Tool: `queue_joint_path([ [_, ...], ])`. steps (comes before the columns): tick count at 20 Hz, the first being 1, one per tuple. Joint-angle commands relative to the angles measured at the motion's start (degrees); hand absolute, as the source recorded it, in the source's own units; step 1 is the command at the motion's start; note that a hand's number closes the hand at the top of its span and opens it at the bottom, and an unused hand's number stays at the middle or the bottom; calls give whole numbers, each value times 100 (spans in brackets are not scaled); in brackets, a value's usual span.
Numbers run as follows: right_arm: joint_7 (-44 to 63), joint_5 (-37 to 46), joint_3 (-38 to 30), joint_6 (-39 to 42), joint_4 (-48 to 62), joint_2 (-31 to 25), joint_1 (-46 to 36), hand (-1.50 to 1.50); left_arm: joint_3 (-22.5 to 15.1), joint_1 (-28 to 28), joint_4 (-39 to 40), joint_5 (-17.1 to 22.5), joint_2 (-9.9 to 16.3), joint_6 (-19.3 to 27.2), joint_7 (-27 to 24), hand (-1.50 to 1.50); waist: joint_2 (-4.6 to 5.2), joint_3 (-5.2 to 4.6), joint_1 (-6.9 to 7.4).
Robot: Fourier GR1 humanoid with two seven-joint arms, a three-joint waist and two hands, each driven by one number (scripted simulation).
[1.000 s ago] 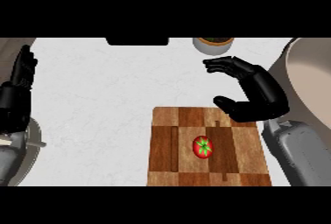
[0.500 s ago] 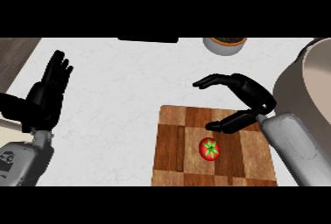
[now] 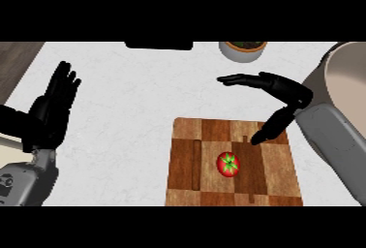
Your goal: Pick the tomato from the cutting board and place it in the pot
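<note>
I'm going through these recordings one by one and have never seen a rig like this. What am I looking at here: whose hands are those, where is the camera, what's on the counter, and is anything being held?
This is a humanoid robot seen from its own head, looking steeply down at a white counter. The grey forearms end in black hands. The left hand rests open at the left, fingers up. The right hand hangs open above the far right corner of a wooden cutting board, holding nothing. A red tomato lies on the board, untouched. At the right edge curves the wall of a large pot, where the tomato should go. A small bowl stands at the far edge.
</note>
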Motion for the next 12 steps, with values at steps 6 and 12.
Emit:
queue_joint_path([
  [6,-74,1449,1542,654,-801,-530,-608,-150,165,196,-55,-31,15,15,-56,0,-82,-14,-203],
  [12,393,2264,2365,417,-1074,-347,-451,-150,252,25,-281,-18,124,4,412,0,-83,-9,-256],
])
